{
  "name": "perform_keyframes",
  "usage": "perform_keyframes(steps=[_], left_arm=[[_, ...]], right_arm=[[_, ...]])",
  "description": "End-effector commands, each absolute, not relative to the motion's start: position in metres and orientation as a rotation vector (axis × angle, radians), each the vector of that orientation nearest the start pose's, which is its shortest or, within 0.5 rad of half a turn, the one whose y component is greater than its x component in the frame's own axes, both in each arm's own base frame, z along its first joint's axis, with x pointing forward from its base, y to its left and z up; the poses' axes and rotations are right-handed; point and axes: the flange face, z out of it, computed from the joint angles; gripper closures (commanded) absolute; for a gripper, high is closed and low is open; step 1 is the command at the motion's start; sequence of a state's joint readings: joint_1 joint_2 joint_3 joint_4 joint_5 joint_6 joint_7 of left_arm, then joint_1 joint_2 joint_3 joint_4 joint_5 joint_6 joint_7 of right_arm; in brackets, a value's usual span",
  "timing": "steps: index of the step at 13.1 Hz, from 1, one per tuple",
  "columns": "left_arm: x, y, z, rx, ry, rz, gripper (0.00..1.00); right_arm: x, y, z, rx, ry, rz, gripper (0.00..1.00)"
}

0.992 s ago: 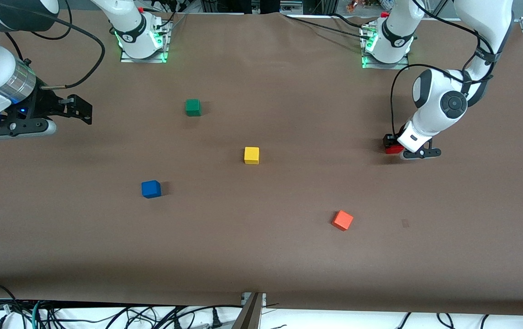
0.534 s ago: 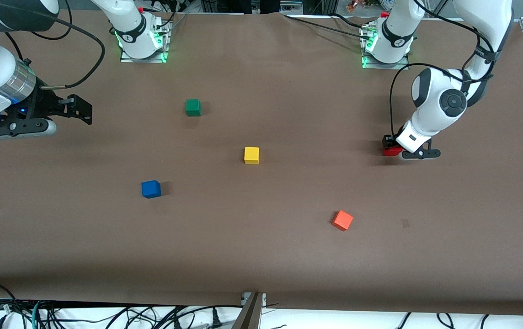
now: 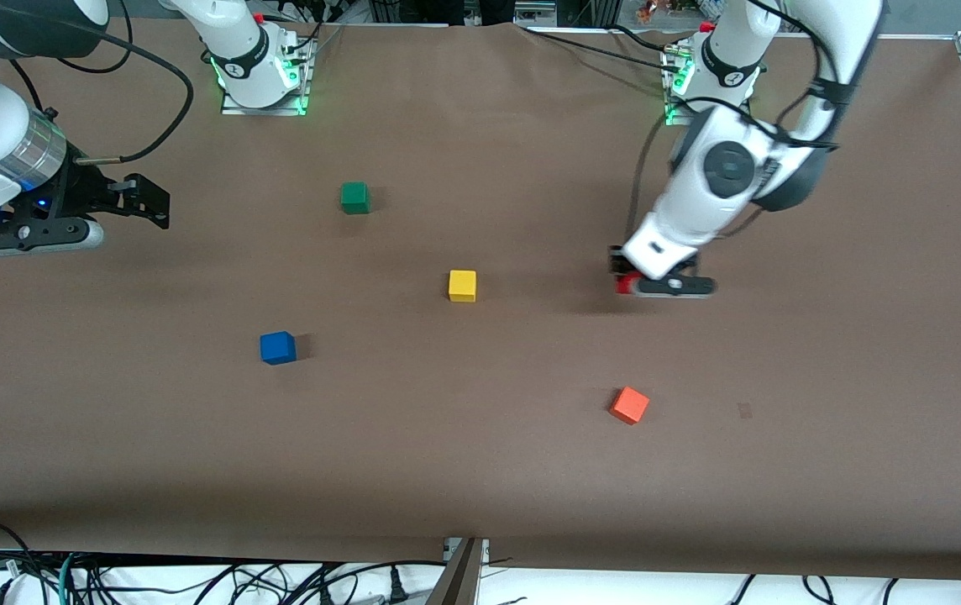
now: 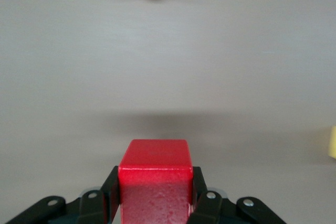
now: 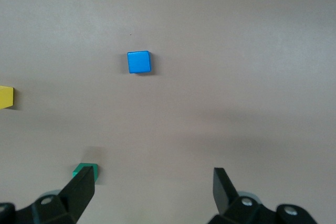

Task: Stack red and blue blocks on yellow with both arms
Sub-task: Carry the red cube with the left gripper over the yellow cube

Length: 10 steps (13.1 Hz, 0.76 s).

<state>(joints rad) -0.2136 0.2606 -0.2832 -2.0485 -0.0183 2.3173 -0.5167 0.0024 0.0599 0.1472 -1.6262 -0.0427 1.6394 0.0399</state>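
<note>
While the small deep red cube (image 4: 154, 182) is pinched in the left hand (image 3: 627, 275) above the brown surface (image 3: 480, 470), toward the left arm's end, nothing is stacked yet. The small bright yellow cube (image 3: 462, 286) sits bare in the middle, and the small blue cube (image 3: 277, 347) lies nearer the front camera, toward the right arm's end. The right hand (image 5: 152, 192) is spread wide and is kept waiting. The pinch is shown plainly by the left wrist view; in the front view most of the red cube is hidden.
</note>
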Motion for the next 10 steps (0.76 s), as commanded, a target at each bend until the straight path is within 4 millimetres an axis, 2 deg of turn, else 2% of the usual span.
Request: perform_keyframes(steps=[1,5,8,9,10], left_arm=[[0.536,-0.355,0.323,-3.245,-0.149,0.084,1.00],[0.525,-0.448,0.313,-3.236,-0.171,0.007,1.00],[0.510,-0.489,0.304,-3.241,-0.159,0.024,1.00],[0.504,-0.503,0.299,-3.240,-0.179,0.035,1.00],[0.502,-0.517,0.296,-3.237,-0.194,0.048,1.00]], right_arm=[[0.569,0.081,0.575,-3.172,-0.165,0.074,0.00],[0.568,0.086,0.576,-3.173,-0.180,0.069,0.00],[0.568,0.089,0.578,-3.168,-0.192,0.052,0.00],[0.566,0.100,0.579,-3.178,-0.226,0.044,0.00],[0.567,0.103,0.577,-3.186,-0.218,0.040,0.00]])
